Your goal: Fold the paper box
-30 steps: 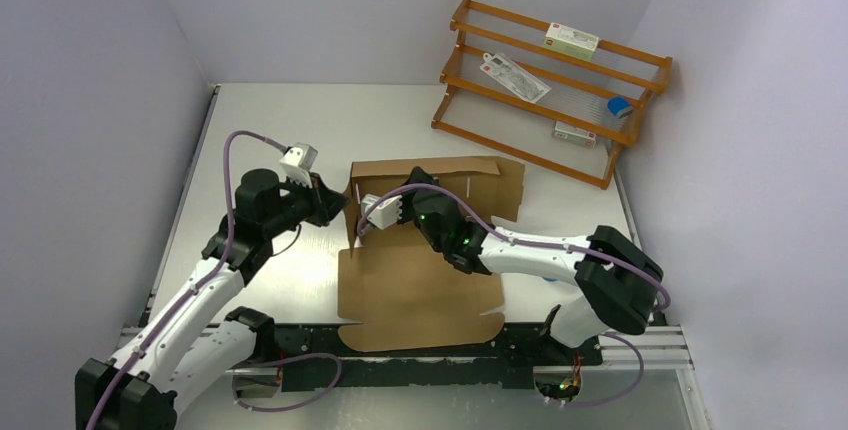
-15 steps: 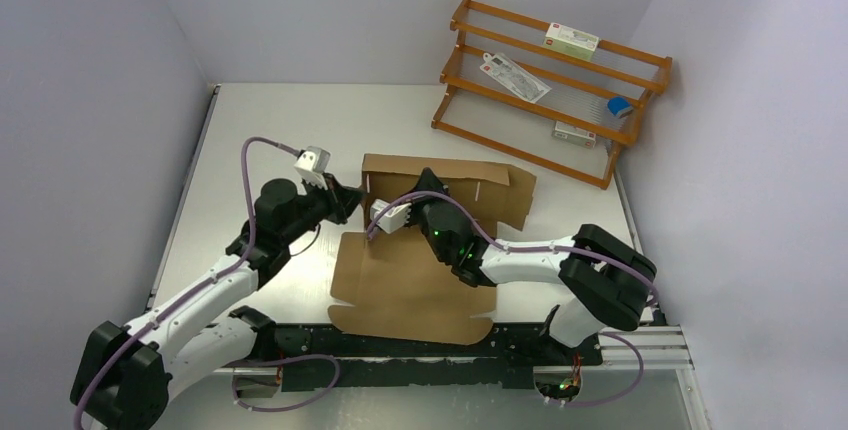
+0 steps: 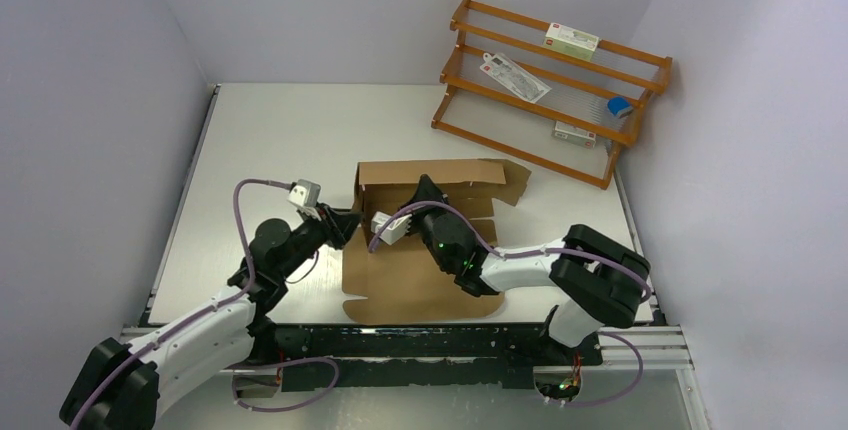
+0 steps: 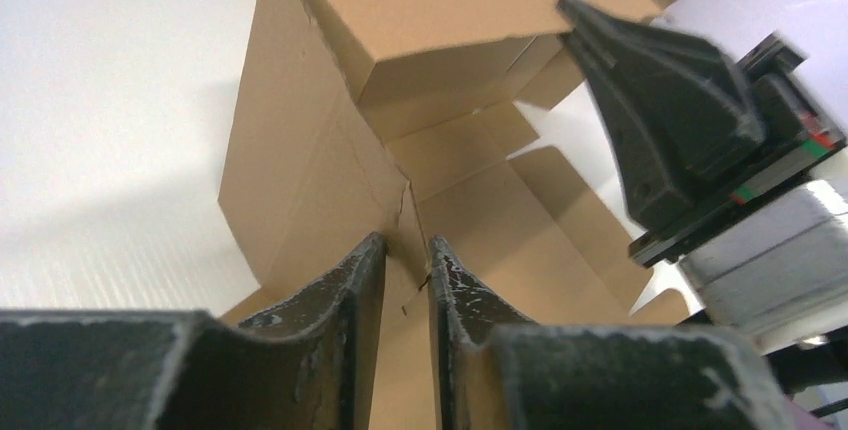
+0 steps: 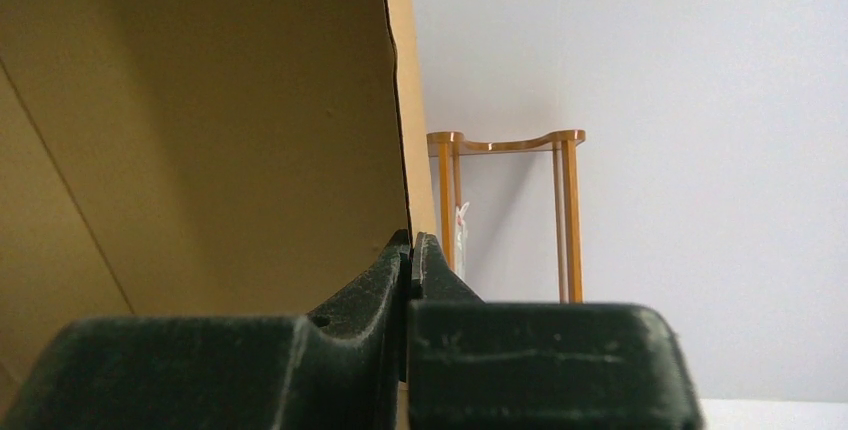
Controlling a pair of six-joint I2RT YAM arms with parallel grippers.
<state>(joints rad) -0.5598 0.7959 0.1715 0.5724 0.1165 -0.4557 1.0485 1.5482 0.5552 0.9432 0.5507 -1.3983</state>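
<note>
left pincer (image 4: 400, 245) slightly apart at paper box (image 4: 300, 150) edge | right pincer (image 5: 410, 240) closed

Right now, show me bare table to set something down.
Free: white table between back wall, orange wooden rack and plain brown corrugated cardboard box, and along left wall. Crowded: around the box, left arm and right arm at it.

Plain brown corrugated cardboard mailer box (image 3: 420, 275), part-folded, mid white table (image 3: 270, 140): base flat, far & left walls raised, near flap w/ rounded tabs lying flat.
</note>
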